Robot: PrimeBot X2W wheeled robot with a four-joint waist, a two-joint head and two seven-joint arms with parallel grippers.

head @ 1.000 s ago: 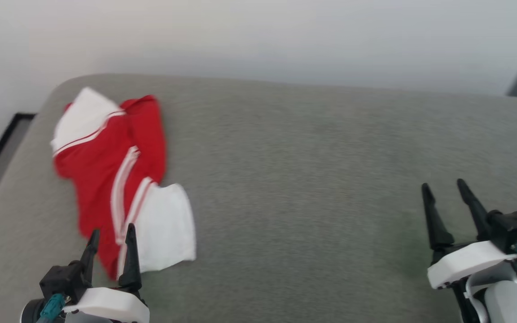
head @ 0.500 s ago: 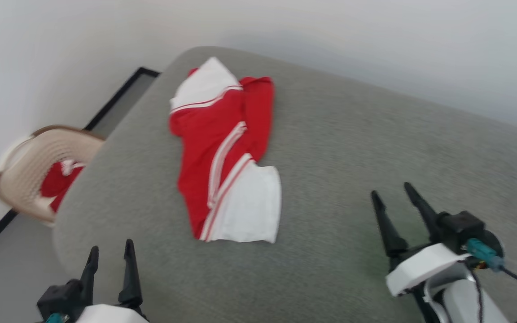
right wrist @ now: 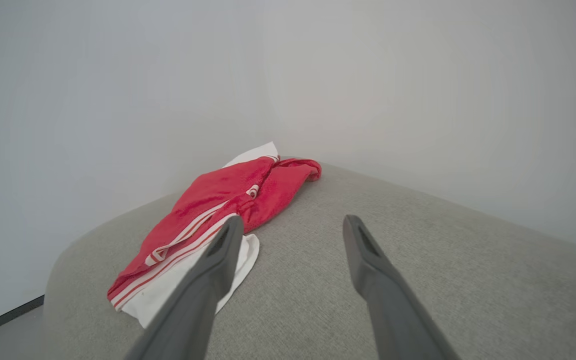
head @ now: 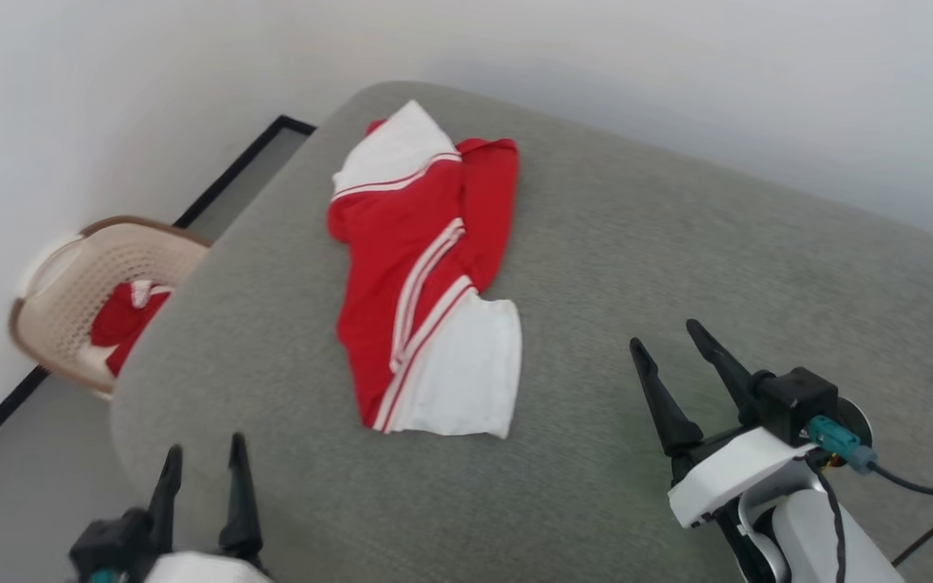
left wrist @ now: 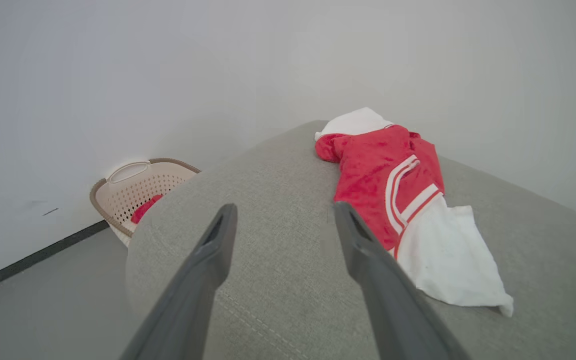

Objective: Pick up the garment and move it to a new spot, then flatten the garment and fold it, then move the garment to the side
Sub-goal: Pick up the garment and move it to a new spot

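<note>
the garment [head: 426, 275], red with white sleeves (striped trim), lies crumpled on the grey cushion [head: 677, 267].

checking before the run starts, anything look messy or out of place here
The garment lies bunched and twisted near a corner of the grey cushion, not flat. More red cloth sits in the basket on the floor. Nothing looks damaged.

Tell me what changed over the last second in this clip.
The head camera swung to the robot's left, so the garment now shows mid-picture and a basket holding red cloth has come into view beside the grey cushion. The garment kept its crumpled shape and place; nothing was taken or released. The left pincer and right pincer stay open, empty.
</note>
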